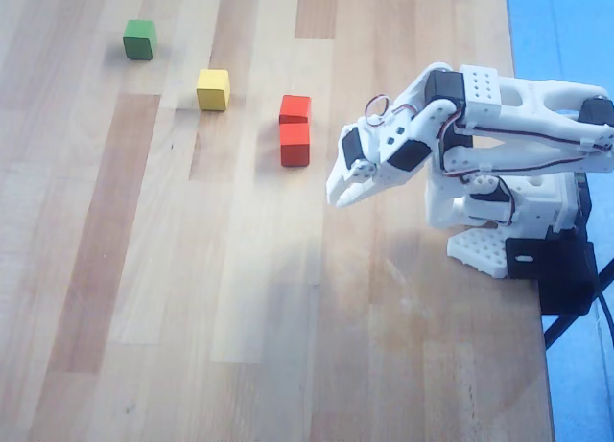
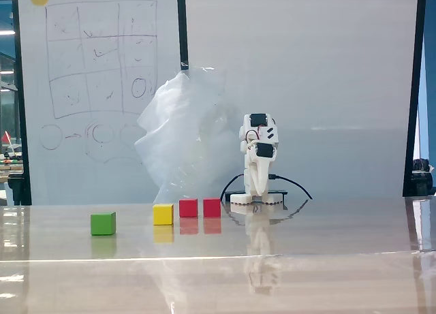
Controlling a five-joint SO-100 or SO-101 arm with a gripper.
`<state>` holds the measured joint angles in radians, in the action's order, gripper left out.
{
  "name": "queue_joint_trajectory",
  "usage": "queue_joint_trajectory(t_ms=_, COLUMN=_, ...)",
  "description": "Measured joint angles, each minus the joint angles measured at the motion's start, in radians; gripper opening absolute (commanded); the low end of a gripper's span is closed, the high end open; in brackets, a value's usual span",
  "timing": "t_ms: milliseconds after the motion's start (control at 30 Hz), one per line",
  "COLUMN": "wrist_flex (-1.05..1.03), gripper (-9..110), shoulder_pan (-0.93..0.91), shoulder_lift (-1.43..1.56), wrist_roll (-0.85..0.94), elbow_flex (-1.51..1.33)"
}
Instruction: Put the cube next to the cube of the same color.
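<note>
Our gripper (image 1: 338, 197) hangs folded back near the arm's base (image 1: 489, 250), tips pointing down at the table (image 1: 192, 317), and we see its jaws drawn together with nothing between them. Two red cubes sit just beyond the tips in the overhead view: one (image 1: 295, 145) nearer us and another (image 1: 295, 108) a small gap away on its far side, so the pair lies side by side, apart from the gripper. Farther out from the tips we find the yellow cube (image 1: 213, 89), standing clear of the red pair, and farthest of all the green cube (image 1: 139, 39), well apart from the rest. In the fixed view the gripper (image 2: 256, 191) hangs in front of the base, with the red cubes (image 2: 188, 208) and (image 2: 212, 207) close together to its left, then the yellow cube (image 2: 163, 214) and the green cube (image 2: 103, 223). Behind the arm we see a crumpled plastic bag (image 2: 180, 137) and a whiteboard (image 2: 95, 69).
</note>
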<state>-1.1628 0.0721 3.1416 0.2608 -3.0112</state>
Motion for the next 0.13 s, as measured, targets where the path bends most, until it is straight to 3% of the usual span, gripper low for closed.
queue_joint_trajectory(t_ms=133, wrist_flex=0.0, gripper=0, shoulder_pan=0.0, shoulder_lift=0.0, wrist_roll=0.0, elbow_flex=0.0)
